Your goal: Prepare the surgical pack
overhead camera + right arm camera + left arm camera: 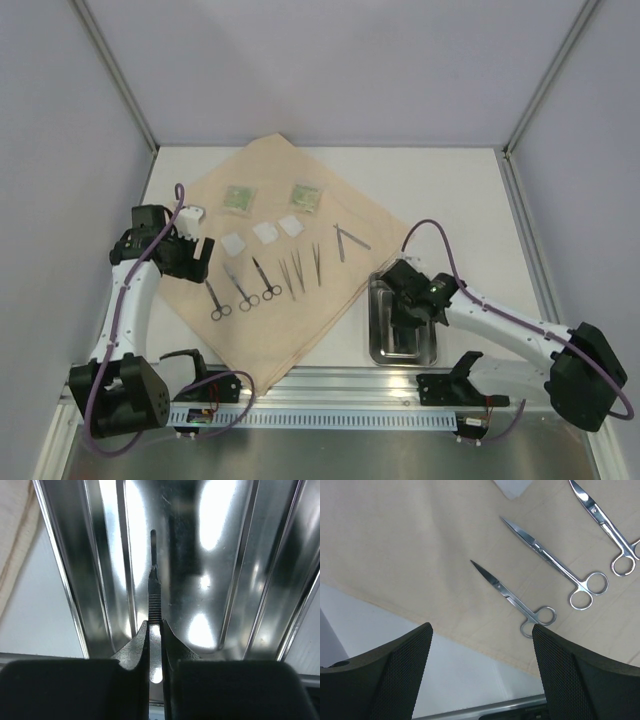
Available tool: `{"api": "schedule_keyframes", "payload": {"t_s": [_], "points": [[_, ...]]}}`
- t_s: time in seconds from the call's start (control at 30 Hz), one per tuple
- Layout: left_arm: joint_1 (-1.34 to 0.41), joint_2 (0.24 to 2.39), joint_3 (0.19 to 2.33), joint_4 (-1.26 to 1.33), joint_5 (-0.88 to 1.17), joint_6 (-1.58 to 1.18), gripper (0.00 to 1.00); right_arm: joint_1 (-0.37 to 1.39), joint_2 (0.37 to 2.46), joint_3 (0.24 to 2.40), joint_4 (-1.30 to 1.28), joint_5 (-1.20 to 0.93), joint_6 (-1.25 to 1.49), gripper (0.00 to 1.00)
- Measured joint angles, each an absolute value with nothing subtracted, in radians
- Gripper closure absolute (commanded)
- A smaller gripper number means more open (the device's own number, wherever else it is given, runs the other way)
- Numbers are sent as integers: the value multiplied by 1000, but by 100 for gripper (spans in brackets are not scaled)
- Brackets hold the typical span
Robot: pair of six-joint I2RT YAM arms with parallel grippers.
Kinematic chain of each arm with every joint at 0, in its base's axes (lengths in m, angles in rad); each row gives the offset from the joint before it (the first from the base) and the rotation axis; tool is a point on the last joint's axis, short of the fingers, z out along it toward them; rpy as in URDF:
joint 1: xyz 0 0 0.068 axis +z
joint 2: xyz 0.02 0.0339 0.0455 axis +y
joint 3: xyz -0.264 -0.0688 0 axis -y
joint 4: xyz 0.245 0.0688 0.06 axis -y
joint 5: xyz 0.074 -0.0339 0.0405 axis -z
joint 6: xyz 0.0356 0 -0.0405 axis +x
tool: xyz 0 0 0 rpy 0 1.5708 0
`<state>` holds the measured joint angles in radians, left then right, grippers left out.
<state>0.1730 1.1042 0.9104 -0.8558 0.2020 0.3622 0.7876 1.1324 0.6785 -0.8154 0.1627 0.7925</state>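
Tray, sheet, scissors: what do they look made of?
Tray: polished metal, likely steel; mirror-like glare and reflections. Sheet: tan woven cloth, matte; soft wrinkles, hemmed edge. Scissors: bright polished metal, probably steel; sharp highlights along the blades.

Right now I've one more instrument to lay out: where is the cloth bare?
Free: the cloth's near corner below the scissors, and its far corner beyond the green packets. Crowded: the middle rows of pads, scissors, tweezers. Right jaws hold a metal handle over the steel tray.
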Motion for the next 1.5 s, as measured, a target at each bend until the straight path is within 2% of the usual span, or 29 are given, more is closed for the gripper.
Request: {"api": "schedule_keyframes", "payload": {"t_s": [0.27, 0.7, 0.87, 0.93, 1.0, 1.17, 1.27, 1.3, 1.4, 1.5], "points": [[173, 1078, 910, -869, 207, 363, 9, 877, 1145, 605, -800, 171, 896, 99], [173, 1075, 902, -879, 200, 366, 9, 921, 1227, 581, -661, 176, 963, 98], [173, 1063, 900, -881, 200, 369, 9, 923, 1227, 580, -653, 187, 983, 71], [173, 1060, 900, -881, 200, 370, 9, 923, 1222, 582, -655, 191, 982, 65], [173, 1059, 899, -881, 200, 370, 9, 923, 1212, 593, -685, 202, 974, 63], [173, 1057, 899, -882, 200, 374, 9, 923, 1176, 735, -795, 252, 911, 61], [173, 1059, 903, -886, 200, 374, 8, 915, 1176, 895, -826, 292, 796, 60], [173, 1064, 908, -888, 200, 374, 9, 904, 1184, 953, -820, 289, 744, 62], [173, 1102, 940, -893, 199, 373, 9, 831, 1278, 1145, -793, 251, 585, 71], [173, 1142, 962, -887, 196, 373, 9, 767, 1439, 1314, -752, 212, 412, 71]]}}
